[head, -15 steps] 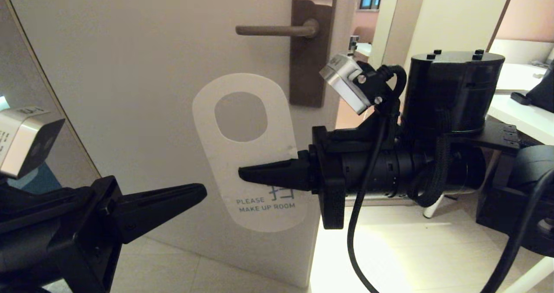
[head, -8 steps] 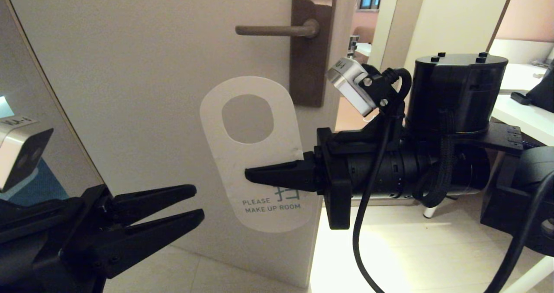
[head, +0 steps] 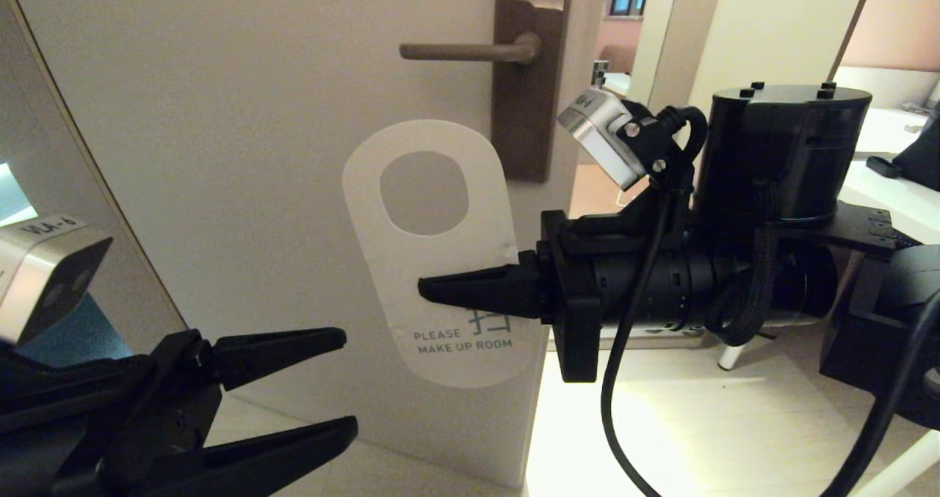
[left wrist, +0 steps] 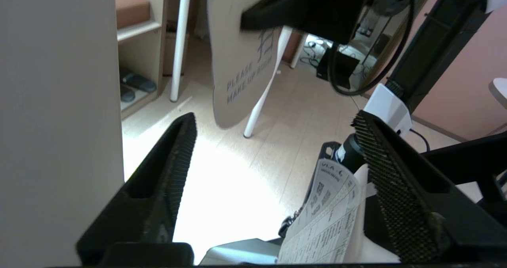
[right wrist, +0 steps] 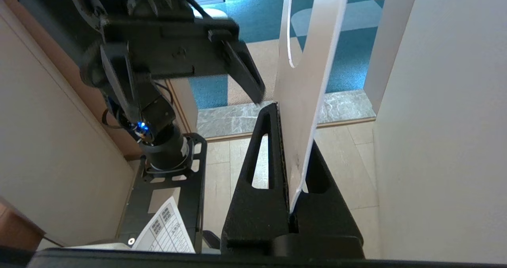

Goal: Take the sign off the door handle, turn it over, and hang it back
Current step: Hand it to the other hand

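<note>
The sign (head: 440, 262) is off the door handle (head: 463, 51) and hangs in the air below it, its white "PLEASE MAKE UP ROOM" side facing me, its hole uppermost. My right gripper (head: 426, 290) is shut on the sign's right edge at mid-height; the right wrist view shows the sign (right wrist: 305, 101) edge-on between the fingers. My left gripper (head: 349, 383) is open and empty, low at the left, below and left of the sign. The sign's lower end (left wrist: 241, 82) shows beyond its open fingers in the left wrist view.
The door (head: 242, 152) stands just behind the sign, with the bronze backplate (head: 525, 78) at its right edge. Beyond the door's edge there is pale floor (head: 698, 423) and a white desk (head: 888, 196). The doorway, with blue carpet beyond it, is on the left.
My left gripper has opened wide, from shut one second ago. My right gripper has carried the sign slightly right.
</note>
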You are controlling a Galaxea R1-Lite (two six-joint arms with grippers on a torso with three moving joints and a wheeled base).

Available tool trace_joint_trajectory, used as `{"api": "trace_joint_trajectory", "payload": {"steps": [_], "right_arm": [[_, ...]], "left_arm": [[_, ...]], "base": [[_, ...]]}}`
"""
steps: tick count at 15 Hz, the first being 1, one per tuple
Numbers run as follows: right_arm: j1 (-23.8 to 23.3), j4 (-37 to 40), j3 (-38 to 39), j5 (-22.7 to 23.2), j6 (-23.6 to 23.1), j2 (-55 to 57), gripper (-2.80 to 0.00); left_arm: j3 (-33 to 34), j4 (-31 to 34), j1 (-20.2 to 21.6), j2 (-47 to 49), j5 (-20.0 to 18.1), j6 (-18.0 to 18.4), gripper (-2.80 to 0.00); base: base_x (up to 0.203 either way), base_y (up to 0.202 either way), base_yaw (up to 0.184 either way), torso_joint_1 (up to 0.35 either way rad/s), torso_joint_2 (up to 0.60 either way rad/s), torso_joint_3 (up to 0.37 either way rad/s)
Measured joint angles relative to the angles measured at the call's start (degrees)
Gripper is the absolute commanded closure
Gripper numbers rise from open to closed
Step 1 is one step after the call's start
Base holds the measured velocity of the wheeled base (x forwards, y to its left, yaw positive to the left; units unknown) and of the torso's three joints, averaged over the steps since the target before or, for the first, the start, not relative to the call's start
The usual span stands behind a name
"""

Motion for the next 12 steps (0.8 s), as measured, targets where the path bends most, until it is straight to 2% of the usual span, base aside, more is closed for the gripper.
{"api": "trace_joint_trajectory", "payload": {"steps": [7, 12], "right_arm": [[0.3, -0.1, -1.3, 0.0, 0.0, -0.2, 0.0], [0.6, -0.1, -1.6, 0.0, -0.1, -0.3, 0.0]], "left_arm": [[-0.9, -0.6, -1.1, 4.0, 0.1, 0.0, -2.8], [-4.8, -0.7, -1.3, 7.6, 0.1, 0.0, -2.8]], "base": [[0.0, 0.0, 0.0, 0.0, 0.0, 0.0], [0.0, 0.0, 0.0, 0.0, 0.0, 0.0]]}}
